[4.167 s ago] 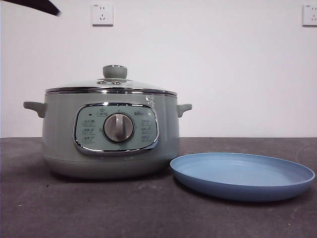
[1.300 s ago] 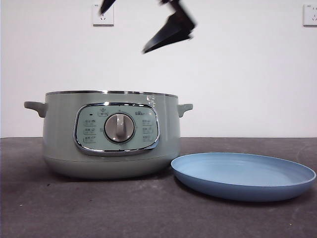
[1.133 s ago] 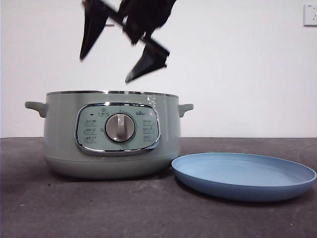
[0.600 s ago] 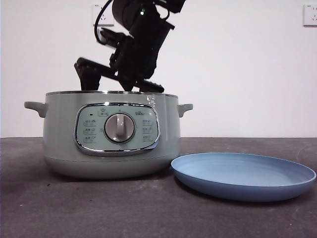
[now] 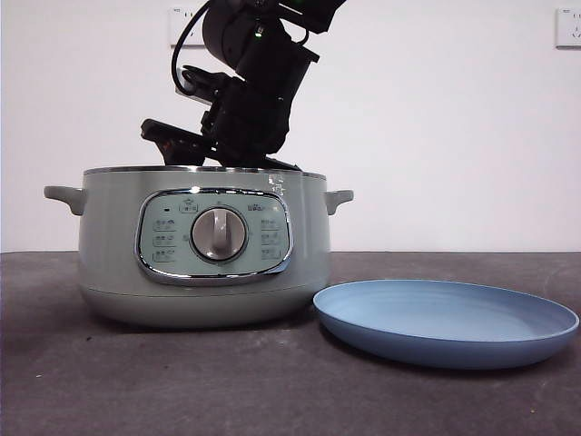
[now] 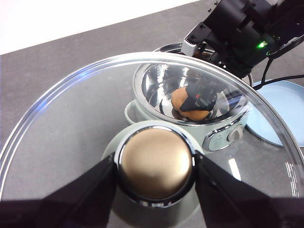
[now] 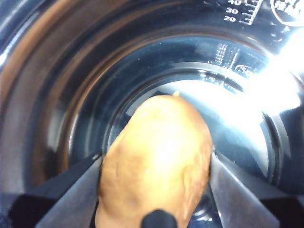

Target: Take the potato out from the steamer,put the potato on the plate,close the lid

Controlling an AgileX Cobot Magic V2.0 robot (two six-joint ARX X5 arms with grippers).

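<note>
The sage-green steamer (image 5: pixel 200 254) stands open at the left of the table. The golden-brown potato (image 7: pixel 156 161) lies inside it and also shows in the left wrist view (image 6: pixel 182 96). My right gripper (image 7: pixel 154 164) reaches down into the pot from above (image 5: pixel 245 100). Its jaws press on both sides of the potato. My left gripper (image 6: pixel 154 166) is shut on the knob of the glass lid (image 6: pixel 71 142) and holds it high above the table, out of the front view. The light-blue plate (image 5: pixel 445 318) lies empty to the right of the steamer.
The pot's side handles (image 5: pixel 64 195) stick out on both sides. A white wall with two power sockets (image 5: pixel 567 25) stands behind the dark table (image 5: pixel 272 391). Black cables hang from the right arm (image 5: pixel 186 54).
The lid has left the steamer. In the last second the right gripper came down from above into the pot, with its jaws now below the rim; it has just closed on the potato and is moving.
</note>
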